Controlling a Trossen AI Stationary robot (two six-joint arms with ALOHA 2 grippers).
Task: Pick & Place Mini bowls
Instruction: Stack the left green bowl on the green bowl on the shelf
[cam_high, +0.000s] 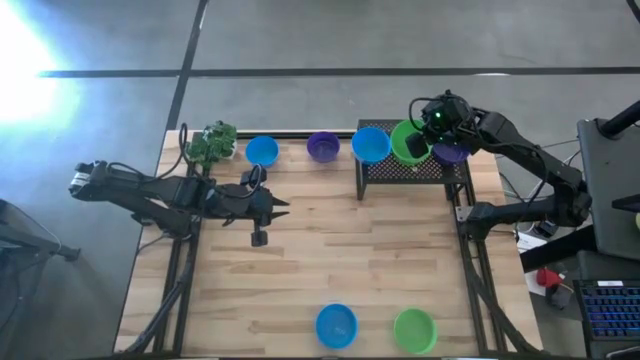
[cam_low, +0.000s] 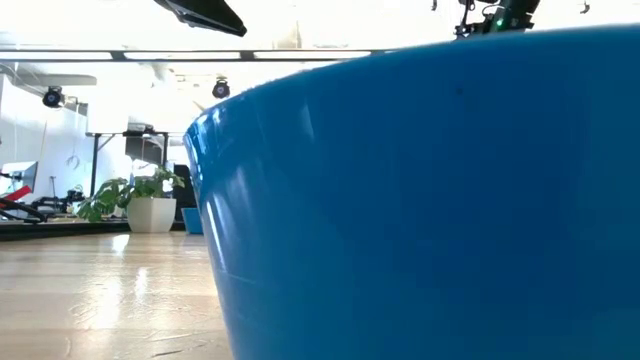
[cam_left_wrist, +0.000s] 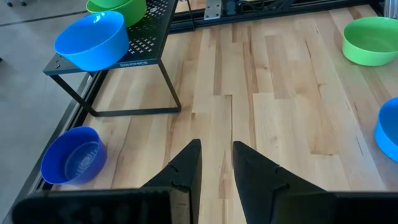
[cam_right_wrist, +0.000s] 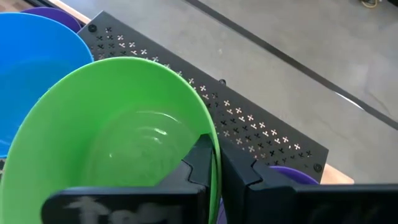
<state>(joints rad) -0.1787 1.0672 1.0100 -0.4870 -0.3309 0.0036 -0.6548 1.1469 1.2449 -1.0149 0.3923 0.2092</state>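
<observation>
Your right gripper (cam_right_wrist: 214, 163) pinched the green bowl's (cam_right_wrist: 118, 137) rim on the black rack (cam_high: 412, 170), beside a blue bowl (cam_high: 370, 145). Your left gripper (cam_left_wrist: 216, 163) hovered over the table (cam_high: 340, 250), fingers narrowly parted, holding nothing. Other bowls sat scattered.

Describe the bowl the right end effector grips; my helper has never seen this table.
Find the black rack at the table's far right. It carries a blue bowl and a green bowl. The right end effector pinches the green bowl's rim.
</observation>
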